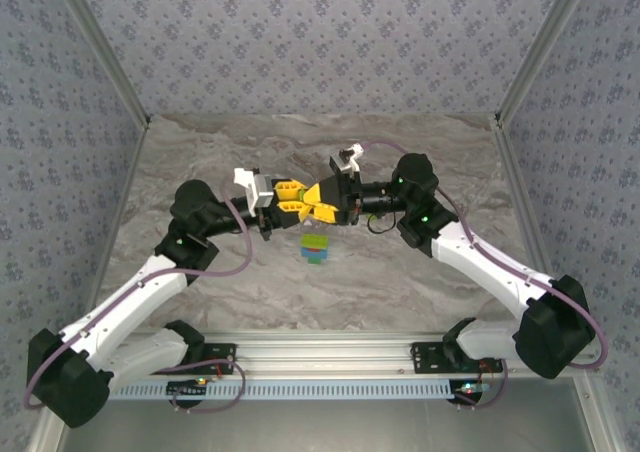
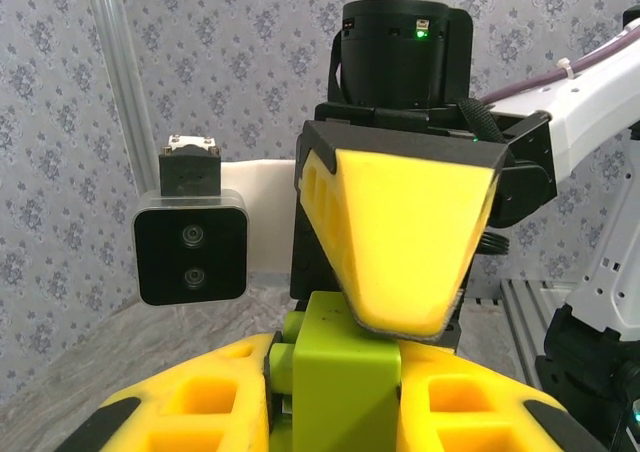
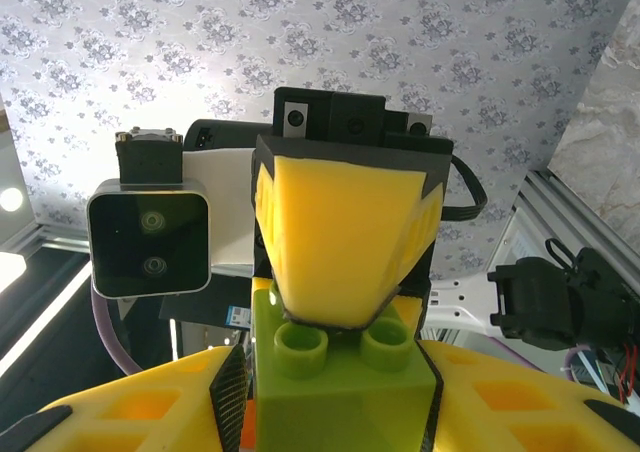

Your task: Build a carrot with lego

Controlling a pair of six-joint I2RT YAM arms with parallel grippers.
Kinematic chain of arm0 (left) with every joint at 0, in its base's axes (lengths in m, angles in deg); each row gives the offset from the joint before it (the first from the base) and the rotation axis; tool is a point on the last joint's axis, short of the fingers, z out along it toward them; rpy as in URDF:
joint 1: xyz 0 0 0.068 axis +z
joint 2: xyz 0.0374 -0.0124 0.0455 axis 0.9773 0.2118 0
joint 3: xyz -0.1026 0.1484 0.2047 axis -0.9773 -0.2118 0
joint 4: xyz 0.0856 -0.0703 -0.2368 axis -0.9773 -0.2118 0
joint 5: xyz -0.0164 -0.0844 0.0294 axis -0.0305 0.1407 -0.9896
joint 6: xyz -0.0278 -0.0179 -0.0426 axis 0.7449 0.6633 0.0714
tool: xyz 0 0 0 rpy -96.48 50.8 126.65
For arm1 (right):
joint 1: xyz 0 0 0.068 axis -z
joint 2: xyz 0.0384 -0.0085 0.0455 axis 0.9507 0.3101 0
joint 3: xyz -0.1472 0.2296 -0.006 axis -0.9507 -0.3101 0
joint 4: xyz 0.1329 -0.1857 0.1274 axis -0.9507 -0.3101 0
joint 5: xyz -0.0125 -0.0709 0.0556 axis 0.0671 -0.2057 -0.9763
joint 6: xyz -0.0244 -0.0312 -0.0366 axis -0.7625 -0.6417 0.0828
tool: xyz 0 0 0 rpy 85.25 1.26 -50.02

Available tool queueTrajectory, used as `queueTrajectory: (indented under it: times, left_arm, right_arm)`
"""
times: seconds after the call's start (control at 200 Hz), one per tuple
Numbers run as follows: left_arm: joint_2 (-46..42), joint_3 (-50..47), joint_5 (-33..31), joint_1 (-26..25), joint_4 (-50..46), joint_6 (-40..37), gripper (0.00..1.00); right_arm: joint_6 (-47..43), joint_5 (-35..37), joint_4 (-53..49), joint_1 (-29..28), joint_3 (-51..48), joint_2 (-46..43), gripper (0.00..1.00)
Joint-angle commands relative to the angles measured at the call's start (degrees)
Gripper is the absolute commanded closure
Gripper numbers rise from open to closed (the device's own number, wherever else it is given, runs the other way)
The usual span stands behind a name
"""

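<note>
Grey marbled table (image 1: 400,292), papered walls. Yellow-green lego (image 2: 340,382) clamped in left jaws, right jaws half open around it. Brick stack (image 1: 315,249) near jaws, unjoined: roughly midway.

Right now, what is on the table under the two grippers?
A small lego stack, yellow-green and blue, just nearside of where left gripper and right gripper meet. Anything directly beneath them is covered.
</note>
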Motion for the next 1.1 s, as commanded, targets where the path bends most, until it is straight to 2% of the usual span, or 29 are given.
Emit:
queueTrajectory:
  times: [0.0,0.57,1.094]
  left_arm:
    - [-1.75,1.87,1.75,0.2,0.97,0.66,0.74]
    - [-2.0,2.22,2.57,0.2,-0.35,0.62,0.75]
    - [-1.86,2.59,1.83,0.2,-1.79,-0.77,0.74]
  right_arm:
    - [-1.24,0.31,2.23,-0.13,2.26,0.18,0.5]
    - [-1.77,0.67,2.88,0.63,4.13,1.77,0.5]
    - [-2.03,0.15,2.78,0.19,3.84,1.3,0.6]
